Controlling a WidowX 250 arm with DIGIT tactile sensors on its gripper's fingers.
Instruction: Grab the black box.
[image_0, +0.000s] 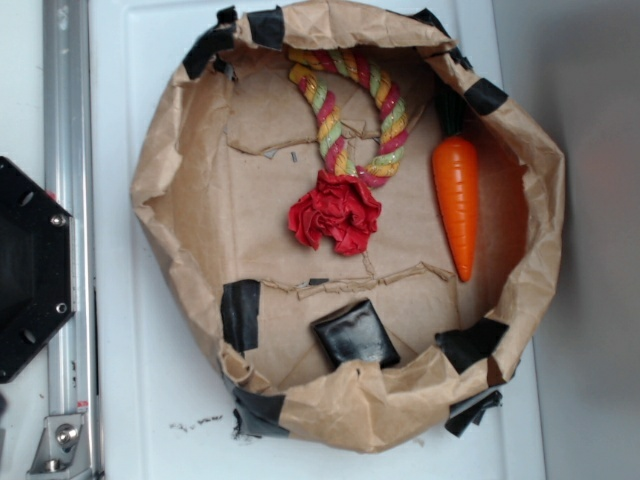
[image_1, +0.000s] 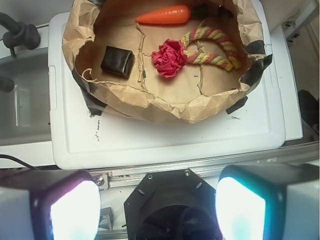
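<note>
The black box (image_0: 355, 334) is small, glossy and puffy. It lies inside the brown paper basket (image_0: 170, 180) near its front rim, just below the red rosette (image_0: 336, 212). In the wrist view the black box (image_1: 118, 62) sits at the basket's left side. My gripper (image_1: 157, 210) is open and empty, its two fingers (image_1: 75, 210) wide apart at the bottom of the wrist view. It hangs high over the robot base, well back from the basket. The gripper does not show in the exterior view.
A rope ring (image_0: 350, 110) joins the rosette, and an orange toy carrot (image_0: 457, 200) lies at the basket's right. Black tape patches (image_0: 240, 314) dot the paper. The basket stands on a white lid (image_1: 165, 140). A black hexagonal plate (image_0: 30, 270) and a metal rail (image_0: 65, 120) lie left.
</note>
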